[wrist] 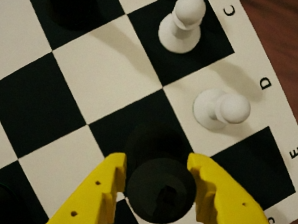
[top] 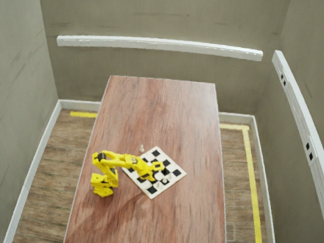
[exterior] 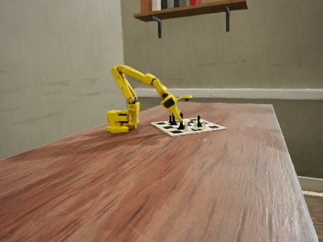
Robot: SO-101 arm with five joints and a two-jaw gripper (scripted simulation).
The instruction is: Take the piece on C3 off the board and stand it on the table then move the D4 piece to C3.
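1. Currently the jaws are hanging unclenched, straddling the black piece [wrist: 160,192] on D4 and gripping nothing.
2. Probably light, stiff and slick; pinching low is looking safest, with C3 [wrist: 27,110] waiting at ten o'clock.

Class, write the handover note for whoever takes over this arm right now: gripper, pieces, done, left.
Gripper: open, low over the board, jaws either side of the black piece on D4, not clamped.
Done: a white piece stands on the table beyond the board, apparently upright; square C3 looks bare.
Left: grip the black piece, lift it, set it upright inside C3, avoiding the nearby white pawn.
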